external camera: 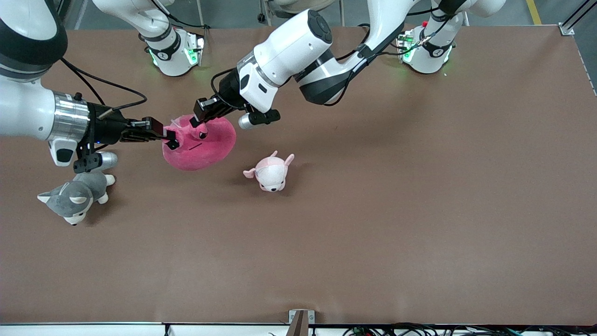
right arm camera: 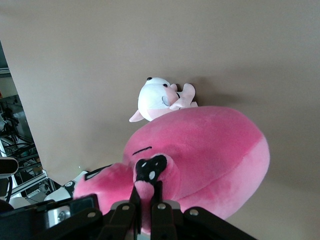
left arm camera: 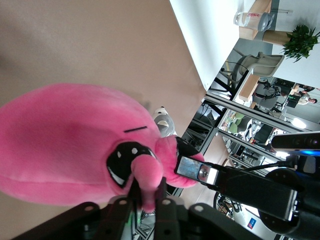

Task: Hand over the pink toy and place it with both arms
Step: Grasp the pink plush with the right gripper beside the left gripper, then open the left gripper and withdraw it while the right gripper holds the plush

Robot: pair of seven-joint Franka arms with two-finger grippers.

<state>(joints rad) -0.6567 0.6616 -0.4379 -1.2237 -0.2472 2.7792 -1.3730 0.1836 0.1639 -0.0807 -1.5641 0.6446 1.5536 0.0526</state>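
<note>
Above a brown table [external camera: 373, 210], both grippers pinch the pink toy [external camera: 205, 144]: right gripper [external camera: 171, 138], left gripper [external camera: 201, 116]. A premature release could drop it.

The pink toy [external camera: 199, 143] hangs above the bench [external camera: 373, 210], gripped from both sides. The right hand [external camera: 171, 138] pinches its edge toward the right arm's end; the left hand [external camera: 201, 116] holds its top. A pale pink-and-white animal [external camera: 270, 172] and a grey dog [external camera: 74, 196] both lie nearer the camera than the pink toy.
</note>
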